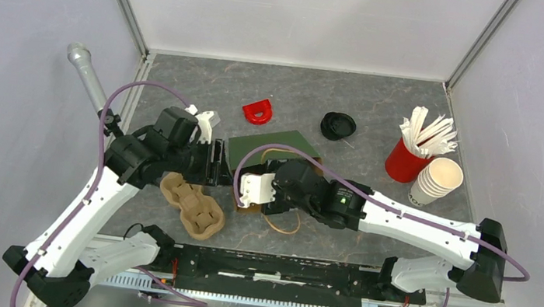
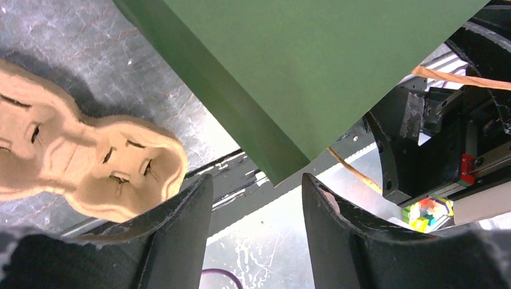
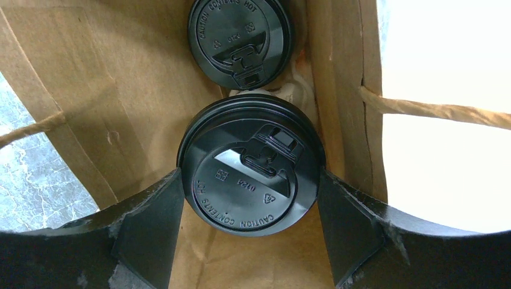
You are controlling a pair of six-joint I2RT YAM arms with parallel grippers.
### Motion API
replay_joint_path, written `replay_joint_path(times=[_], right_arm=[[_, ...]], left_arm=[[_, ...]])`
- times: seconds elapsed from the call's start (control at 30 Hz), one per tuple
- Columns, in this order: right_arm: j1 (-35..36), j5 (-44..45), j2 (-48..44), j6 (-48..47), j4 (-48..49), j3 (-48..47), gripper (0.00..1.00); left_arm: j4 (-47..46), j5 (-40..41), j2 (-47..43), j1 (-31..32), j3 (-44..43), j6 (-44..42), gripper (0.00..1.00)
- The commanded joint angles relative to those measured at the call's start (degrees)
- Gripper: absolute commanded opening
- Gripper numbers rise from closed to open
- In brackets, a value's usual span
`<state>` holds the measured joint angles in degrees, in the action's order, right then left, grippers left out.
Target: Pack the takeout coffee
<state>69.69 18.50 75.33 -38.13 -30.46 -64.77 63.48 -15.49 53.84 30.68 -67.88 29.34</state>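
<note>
Wide view first: the grey marbled surface (image 1: 384,108) with both arms meeting at its middle, the left arm (image 1: 103,195) coming in from the near left and the right arm (image 1: 417,222) stretching across from the near right. Between them is the green paper bag (image 1: 273,147), brown inside, and my right wrist camera is looking straight into it. The left jaws are spread apart with nothing between them, and the bag's green corner (image 2: 274,174) hangs just beyond their tips. Beside the left arm, on its near side, the tan moulded cup carrier (image 1: 195,208) lies flat on the surface. Far right, the red cup (image 1: 404,163) of white sticks (image 1: 428,132) stands with the stack of cream cups (image 1: 438,182) leaning just next to it. Now the coffee: two lidded cups are down in the bag, the nearer cup (image 3: 241,192) sitting right between my right jaws, which hug its black lid on both sides with no gap I can see, so I call that a grip. The farther cup (image 3: 240,36) sits just behind it, close to touching. A twine handle (image 3: 434,111) crosses on the right. Behind the bag lie a loose black lid (image 1: 337,125) and a small red piece (image 1: 258,111), well apart.
</note>
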Motion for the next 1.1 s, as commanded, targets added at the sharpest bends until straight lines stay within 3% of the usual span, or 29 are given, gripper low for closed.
replay_joint_path(times=[0.0, 0.5, 1.07], right_arm=[[-0.08, -0.31, 0.26, 1.25, 2.27, -1.78, 0.50], [-0.35, 0.30, 0.95, 2.66, 3.69, -1.84, 0.50], [-2.36, 0.17, 2.96, 5.10, 5.67, -4.74, 0.49]], left_arm=[[3.05, 1.77, 0.30, 0.20, -1.14, 3.79, 0.63], [-4.46, 3.26, 2.19, 1.14, 5.17, 7.05, 0.65], [-5.25, 14.15, -0.31, 5.77, 5.19, 11.64, 0.73]])
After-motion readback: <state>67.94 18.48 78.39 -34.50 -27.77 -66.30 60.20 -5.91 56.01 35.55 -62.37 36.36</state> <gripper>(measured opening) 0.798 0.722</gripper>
